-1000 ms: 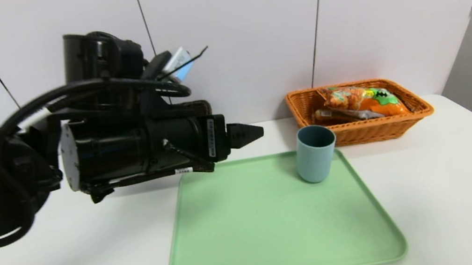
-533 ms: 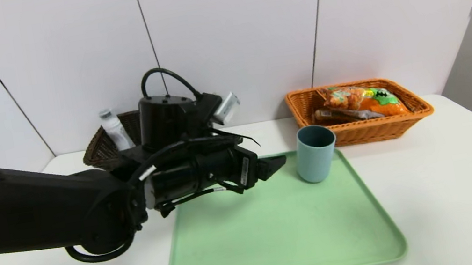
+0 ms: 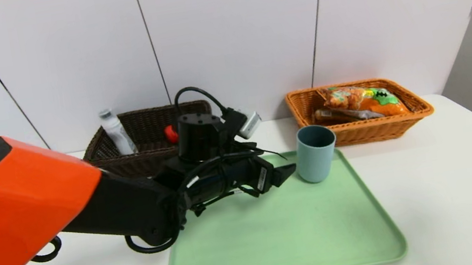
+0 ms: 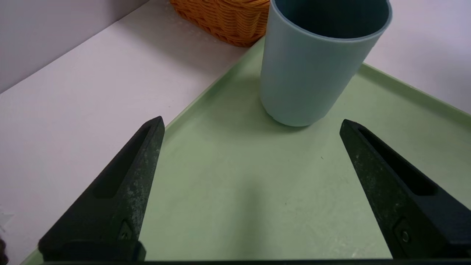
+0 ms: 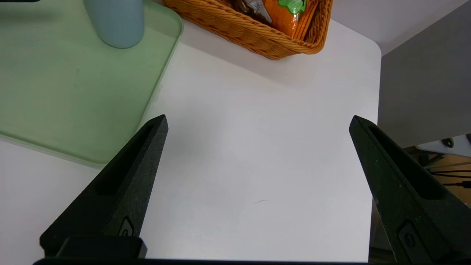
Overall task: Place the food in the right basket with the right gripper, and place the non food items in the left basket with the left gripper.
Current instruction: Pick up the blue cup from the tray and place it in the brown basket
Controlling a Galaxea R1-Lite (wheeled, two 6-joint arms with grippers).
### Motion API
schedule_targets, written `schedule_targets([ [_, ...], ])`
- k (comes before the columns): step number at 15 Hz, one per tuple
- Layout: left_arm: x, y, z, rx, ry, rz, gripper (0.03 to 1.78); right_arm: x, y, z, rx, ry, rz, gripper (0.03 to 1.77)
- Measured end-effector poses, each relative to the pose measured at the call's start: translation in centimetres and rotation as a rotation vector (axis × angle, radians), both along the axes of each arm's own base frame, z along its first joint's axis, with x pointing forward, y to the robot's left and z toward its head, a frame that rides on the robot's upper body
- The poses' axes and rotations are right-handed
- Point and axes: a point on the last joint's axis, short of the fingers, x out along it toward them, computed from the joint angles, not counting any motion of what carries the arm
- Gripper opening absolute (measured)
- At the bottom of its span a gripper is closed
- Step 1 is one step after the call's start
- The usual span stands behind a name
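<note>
Pretty much wrapped up: snack bag (image 3: 368,99) and bar (image 3: 341,114) sit in the orange basket (image 3: 405,122), bottle (image 3: 115,131) and red toy (image 3: 171,133) in the brown basket (image 3: 136,162). Only the cup (image 3: 315,153) remains, upright just ahead of the wide-open, empty left tool (image 3: 286,172). Right tool (image 5: 257,158) hangs open over the tabletop (image 5: 257,110).

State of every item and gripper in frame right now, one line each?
left gripper: open, empty, over the tray, short of the cup
right gripper: open, empty, above bare table
cup: upright on the tray, not held
tray: flat on the table
bottle: leaning in the left basket
red toy: in the left basket
snack bag: lying in the right basket
</note>
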Motion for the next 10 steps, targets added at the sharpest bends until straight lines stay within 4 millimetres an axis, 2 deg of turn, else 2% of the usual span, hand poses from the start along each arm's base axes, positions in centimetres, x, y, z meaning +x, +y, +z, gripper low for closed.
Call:
schedule_targets([
  [10, 0.1, -4.1, -0.6, -0.074, 0.05, -0.052, 1.69, 0.0, 0.0, -0.1, -0.002, 0.01, -0.005, 1.7],
])
